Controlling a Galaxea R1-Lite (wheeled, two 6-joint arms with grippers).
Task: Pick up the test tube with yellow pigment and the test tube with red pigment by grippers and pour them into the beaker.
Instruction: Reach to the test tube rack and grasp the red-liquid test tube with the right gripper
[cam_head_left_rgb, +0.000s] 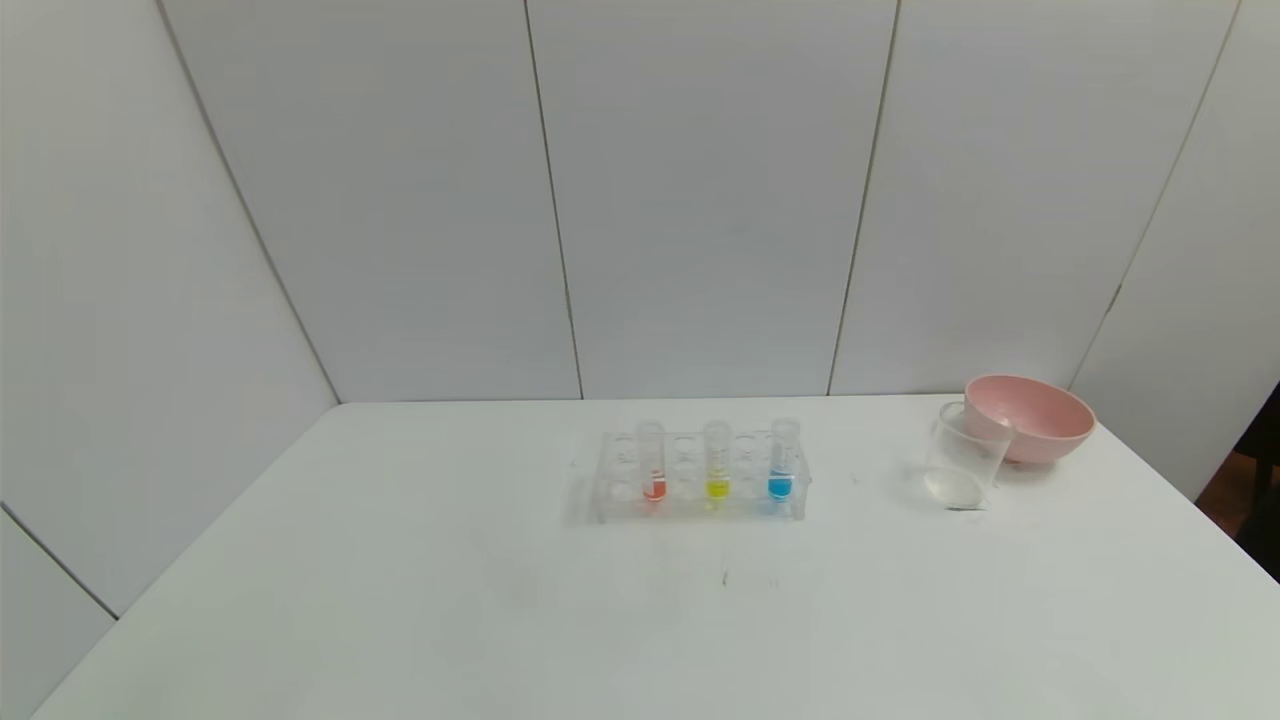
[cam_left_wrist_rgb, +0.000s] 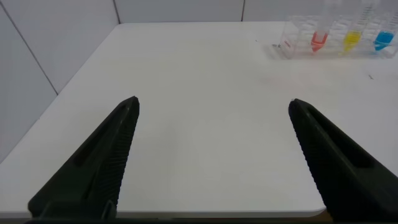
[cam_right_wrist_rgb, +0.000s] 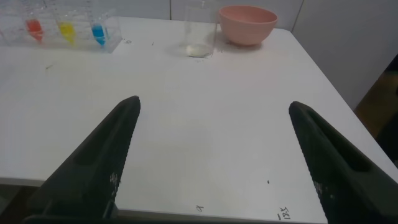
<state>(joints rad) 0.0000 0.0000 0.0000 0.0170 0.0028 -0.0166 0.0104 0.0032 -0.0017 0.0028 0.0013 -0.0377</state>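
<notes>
Nothing of the job is done: both claws hang empty near the front edge of the white table (cam_head_left_rgb: 400, 600), and every tube sits in its rack. The left claw (cam_left_wrist_rgb: 211, 155) fills the lower half of its wrist view with its fingers spread wide, touching nothing; the right claw (cam_right_wrist_rgb: 214, 155) is spread just as wide in its own view, also holding nothing. Neither arm appears in the head view.

In the head view, the clear rack (cam_head_left_rgb: 700, 478) stands at centre frame. In it the red tube (cam_head_left_rgb: 653, 462) is on the left, the yellow tube (cam_head_left_rgb: 717, 462) in the middle and a blue tube (cam_head_left_rgb: 783, 460) on the right, all upright. The beaker (cam_head_left_rgb: 962, 457) stands well apart at right of frame, apparently empty, just beside and in front of a pink bowl (cam_head_left_rgb: 1030, 417).

Still to come, by this reading: grasping the red and yellow tubes, carrying them to the beaker and pouring both.
</notes>
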